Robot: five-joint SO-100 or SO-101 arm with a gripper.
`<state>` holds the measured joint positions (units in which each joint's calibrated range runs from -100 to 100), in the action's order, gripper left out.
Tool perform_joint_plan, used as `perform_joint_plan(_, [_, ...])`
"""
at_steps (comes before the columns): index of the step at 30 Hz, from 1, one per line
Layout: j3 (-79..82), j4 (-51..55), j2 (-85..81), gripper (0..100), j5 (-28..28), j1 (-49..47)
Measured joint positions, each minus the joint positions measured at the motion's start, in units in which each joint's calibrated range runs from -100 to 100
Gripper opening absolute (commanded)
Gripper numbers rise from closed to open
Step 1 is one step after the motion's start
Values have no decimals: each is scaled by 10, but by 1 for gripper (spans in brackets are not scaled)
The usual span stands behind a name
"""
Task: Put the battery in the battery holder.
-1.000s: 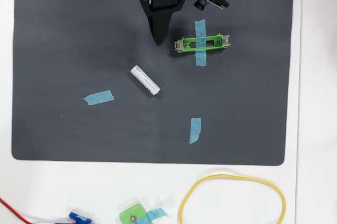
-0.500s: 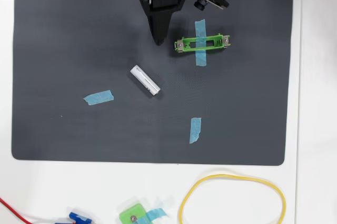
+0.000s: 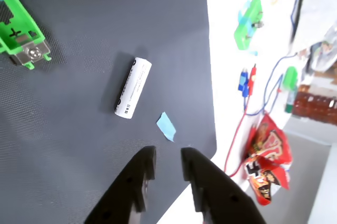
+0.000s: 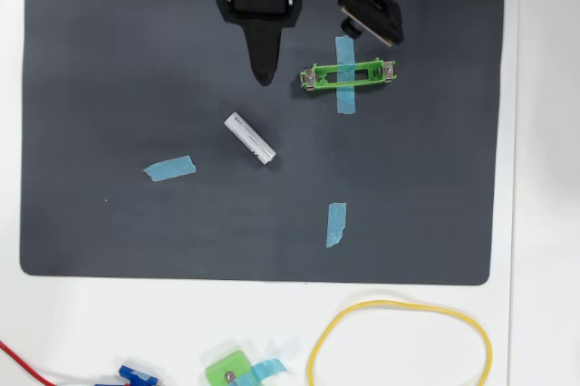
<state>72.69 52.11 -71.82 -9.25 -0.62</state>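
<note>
The battery point(image 4: 249, 139), a small white cylinder with grey print, lies flat and diagonal near the middle of the dark mat point(image 4: 109, 60). In the wrist view it point(image 3: 133, 88) lies just ahead and left of my fingertips. The battery holder point(image 4: 314, 78), a long bright-green frame, lies above and to the right of it, held down by blue tape. The wrist view shows only one end of it point(image 3: 26, 19), with a metal contact, at the top left. My gripper point(image 4: 264, 76) point(image 3: 168, 153) hangs above the mat, empty, jaws only slightly apart, between the battery and the holder's left end.
Blue tape strips point(image 4: 169, 168) point(image 4: 336, 224) lie on the mat. Off the mat on the white table are a yellow cable loop point(image 4: 399, 345), a small green piece point(image 4: 227, 370), red and blue wires point(image 3: 245, 84) and a red snack packet point(image 3: 268, 161).
</note>
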Motion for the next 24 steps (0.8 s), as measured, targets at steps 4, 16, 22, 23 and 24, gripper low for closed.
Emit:
perform_joint_plan(4, [-66,0,114,20,-41,0])
perform_joint_plan(16, [-195,0,307,24,-141,-80])
perform_joint_plan(22, [-243,0,398,24,-161,-94])
perform_joint_plan(23, [-251,0,419,24,-162,-94])
perform_joint_plan(24, [-260,0,439,24,-162,-94])
